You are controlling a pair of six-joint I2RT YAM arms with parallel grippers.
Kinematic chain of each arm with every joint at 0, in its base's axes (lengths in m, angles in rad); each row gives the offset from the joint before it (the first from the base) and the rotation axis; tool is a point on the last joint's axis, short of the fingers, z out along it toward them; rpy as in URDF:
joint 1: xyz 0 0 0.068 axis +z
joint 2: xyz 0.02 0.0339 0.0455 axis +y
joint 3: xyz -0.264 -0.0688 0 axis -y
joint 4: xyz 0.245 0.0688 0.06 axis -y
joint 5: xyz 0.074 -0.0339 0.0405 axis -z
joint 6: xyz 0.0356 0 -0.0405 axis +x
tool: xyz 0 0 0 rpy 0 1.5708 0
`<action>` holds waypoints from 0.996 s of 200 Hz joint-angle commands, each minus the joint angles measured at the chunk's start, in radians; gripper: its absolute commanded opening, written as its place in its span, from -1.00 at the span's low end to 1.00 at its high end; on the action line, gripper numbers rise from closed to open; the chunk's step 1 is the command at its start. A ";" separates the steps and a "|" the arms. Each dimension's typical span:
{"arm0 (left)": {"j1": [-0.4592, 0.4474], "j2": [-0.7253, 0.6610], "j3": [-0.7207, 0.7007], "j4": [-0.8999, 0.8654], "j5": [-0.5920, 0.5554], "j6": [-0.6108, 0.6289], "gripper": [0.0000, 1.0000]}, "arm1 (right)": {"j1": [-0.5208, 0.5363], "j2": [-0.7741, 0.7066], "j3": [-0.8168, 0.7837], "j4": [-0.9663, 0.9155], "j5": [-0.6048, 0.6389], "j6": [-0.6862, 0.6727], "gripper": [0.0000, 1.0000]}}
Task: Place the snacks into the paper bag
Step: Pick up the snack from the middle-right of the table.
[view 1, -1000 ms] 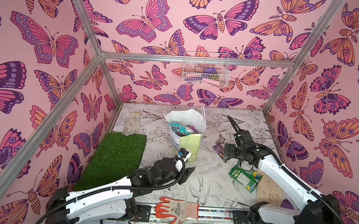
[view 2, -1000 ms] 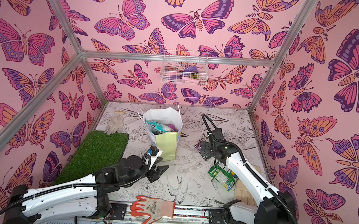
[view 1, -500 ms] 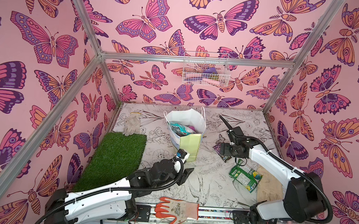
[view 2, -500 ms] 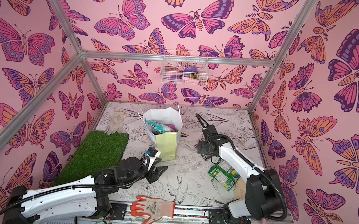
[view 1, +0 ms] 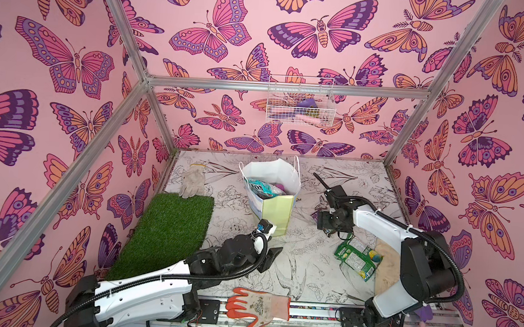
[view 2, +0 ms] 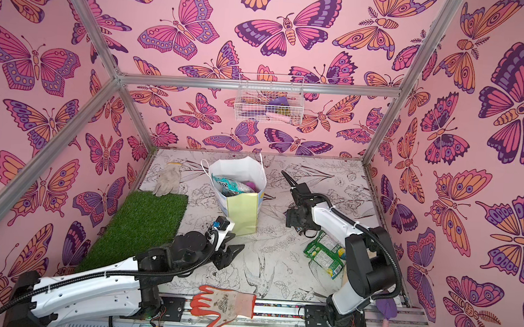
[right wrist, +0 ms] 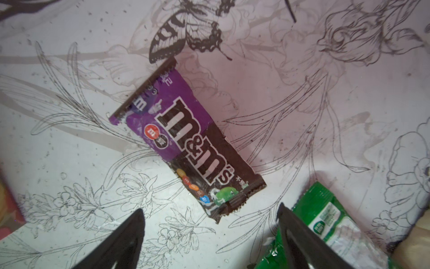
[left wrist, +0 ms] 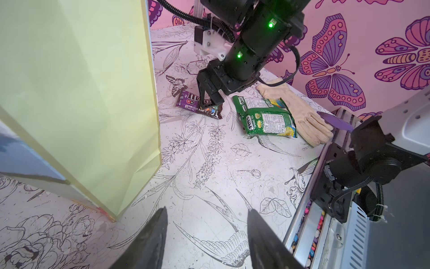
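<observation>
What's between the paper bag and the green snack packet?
The M&M's packet, with the open right end effector over it; clearest in the left wrist view.
</observation>
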 commanded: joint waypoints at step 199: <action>-0.012 0.025 -0.017 0.036 -0.025 -0.021 0.14 | -0.031 0.123 -0.016 0.080 -0.061 -0.007 0.49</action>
